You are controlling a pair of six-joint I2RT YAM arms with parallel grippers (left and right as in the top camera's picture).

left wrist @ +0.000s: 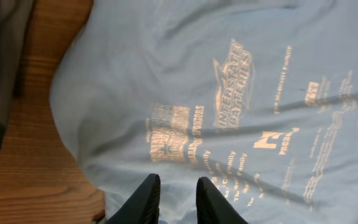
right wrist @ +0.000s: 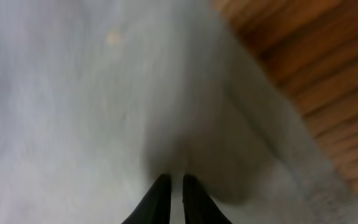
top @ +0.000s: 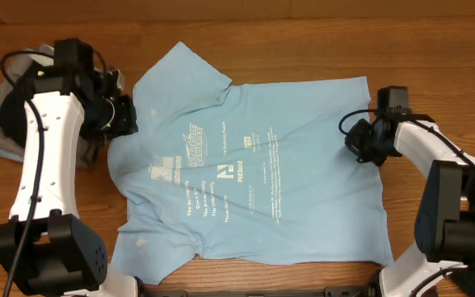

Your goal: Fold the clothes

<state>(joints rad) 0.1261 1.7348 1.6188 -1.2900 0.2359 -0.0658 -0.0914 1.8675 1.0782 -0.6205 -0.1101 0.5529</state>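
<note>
Light-blue shirt [top: 254, 173] lies flat on the counter [top: 303, 33], first fold seemingly pending; left hand [top: 126, 115] hovers slightly spread near the collar, right hand [top: 359, 142] at the hem, pinching or not I cannot tell; next, firm edge grips.

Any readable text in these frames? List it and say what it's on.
"INTERSTATE BATTERIES": slanted logo printed on the T-shirt.
"N": large letter on the T-shirt, beside the logo.
Block print and the small lines of text around it on the T-shirt: too small or blurred to read.
Right wrist view: no text.
</note>
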